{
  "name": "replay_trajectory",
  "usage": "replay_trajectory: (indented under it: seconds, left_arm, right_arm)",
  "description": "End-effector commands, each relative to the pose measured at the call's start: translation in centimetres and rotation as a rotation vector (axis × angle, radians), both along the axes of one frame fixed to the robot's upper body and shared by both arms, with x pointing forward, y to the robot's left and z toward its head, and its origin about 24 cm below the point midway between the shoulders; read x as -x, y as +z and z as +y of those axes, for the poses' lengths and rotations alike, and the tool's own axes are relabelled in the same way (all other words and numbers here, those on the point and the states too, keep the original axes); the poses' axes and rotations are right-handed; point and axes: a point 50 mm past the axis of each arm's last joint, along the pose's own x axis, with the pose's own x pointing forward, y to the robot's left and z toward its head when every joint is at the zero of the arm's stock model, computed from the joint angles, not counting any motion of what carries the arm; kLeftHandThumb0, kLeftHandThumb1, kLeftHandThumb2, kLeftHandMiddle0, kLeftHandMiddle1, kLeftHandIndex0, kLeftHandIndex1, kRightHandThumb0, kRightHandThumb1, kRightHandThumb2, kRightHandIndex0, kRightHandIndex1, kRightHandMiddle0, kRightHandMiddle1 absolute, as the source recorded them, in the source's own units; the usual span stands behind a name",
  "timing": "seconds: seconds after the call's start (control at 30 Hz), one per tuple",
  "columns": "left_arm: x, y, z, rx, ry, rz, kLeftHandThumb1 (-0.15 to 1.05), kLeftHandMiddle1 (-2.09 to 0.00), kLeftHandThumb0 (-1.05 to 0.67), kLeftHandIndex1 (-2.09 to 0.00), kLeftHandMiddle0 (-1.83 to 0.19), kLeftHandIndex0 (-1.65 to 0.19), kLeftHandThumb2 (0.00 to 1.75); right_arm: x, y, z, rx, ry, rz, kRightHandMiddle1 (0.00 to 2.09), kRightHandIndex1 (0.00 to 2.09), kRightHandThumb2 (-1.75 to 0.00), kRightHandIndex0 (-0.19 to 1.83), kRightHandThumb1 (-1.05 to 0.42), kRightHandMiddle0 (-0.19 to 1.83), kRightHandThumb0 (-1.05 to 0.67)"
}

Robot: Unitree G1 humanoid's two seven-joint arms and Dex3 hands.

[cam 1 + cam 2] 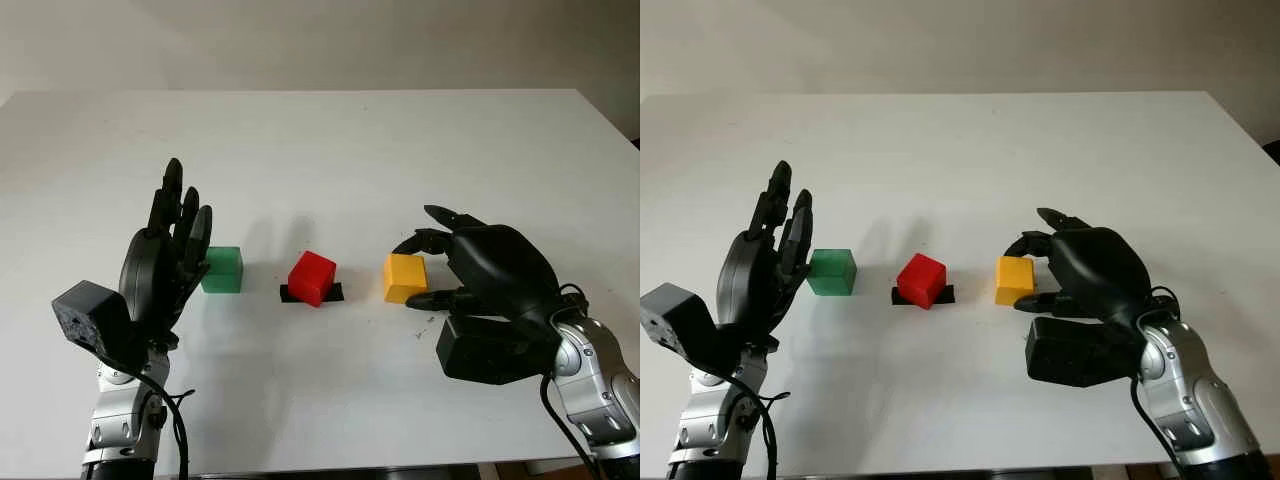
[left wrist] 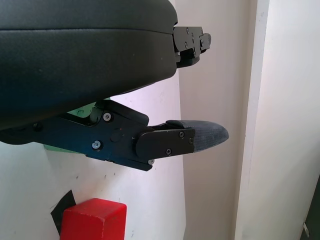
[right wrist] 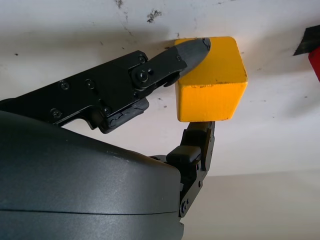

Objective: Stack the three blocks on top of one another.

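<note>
Blocks sit in a row across the white tabletop [image 1: 320,140] in the head views: a green plastic cube [image 1: 222,269] toward the left, a red plastic cube [image 1: 312,277] in the middle on a small black tape patch [image 1: 334,292], and a yellow plastic cube [image 1: 405,277] toward the right, all apart from one another. The left hand [image 1: 170,250] stands upright just beside the green plastic cube, open, holding nothing. The right hand [image 1: 480,270] is at the yellow plastic cube with fingers curled around it. In the left wrist view, a padded fingertip [image 2: 205,136] extends over the table, with the red plastic cube [image 2: 93,219] near it. In the right wrist view, one fingertip [image 3: 192,50] presses one side of the yellow plastic cube [image 3: 212,80] and another finger [image 3: 197,145] contacts the opposite side, the block still on the table.
</note>
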Motion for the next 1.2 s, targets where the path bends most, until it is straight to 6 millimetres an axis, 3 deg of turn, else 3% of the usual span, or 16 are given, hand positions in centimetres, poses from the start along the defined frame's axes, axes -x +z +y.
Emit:
replay_trajectory:
  seconds: [0.0,0.17,0.4,0.73,1.17]
  left_arm:
    - [0.1,0.4,-0.1,-0.002,-0.002,-0.019,1.05,-0.05,-0.58,-0.05,0.06,0.07,0.44]
    - [0.0,0.4,-0.1,0.001,-0.005,-0.012,1.05,-0.05,-0.59,-0.05,0.06,0.08,0.43]
    - [-0.1,0.5,-0.1,-0.016,-0.007,-0.021,1.05,-0.05,-0.59,-0.05,0.07,0.09,0.49]
    - [-0.2,0.4,-0.2,0.001,0.0,-0.013,1.05,-0.06,-0.63,-0.05,0.06,0.08,0.53]
    - [0.0,0.5,0.0,-0.002,-0.01,-0.026,1.05,-0.05,-0.64,-0.05,0.08,0.1,0.55]
  right_arm:
    - [-0.1,0.2,-0.1,-0.011,0.005,-0.026,0.97,0.07,-0.05,0.34,-0.92,0.59,-0.44]
    - [-0.4,0.6,-0.2,-0.101,0.017,-0.032,1.13,0.07,-0.05,0.36,-0.93,0.54,-0.37]
    - [-1.7,2.7,-0.4,-0.315,0.078,0.029,1.28,0.03,-0.06,0.28,-0.94,0.44,-0.36]
    - [-5.3,6.6,0.9,-0.467,0.199,0.116,1.36,0.04,-0.06,0.26,-0.94,0.43,-0.43]
    - [-7.4,7.0,4.1,-0.63,0.334,0.269,1.44,0.05,-0.05,0.26,-0.94,0.38,-0.46]
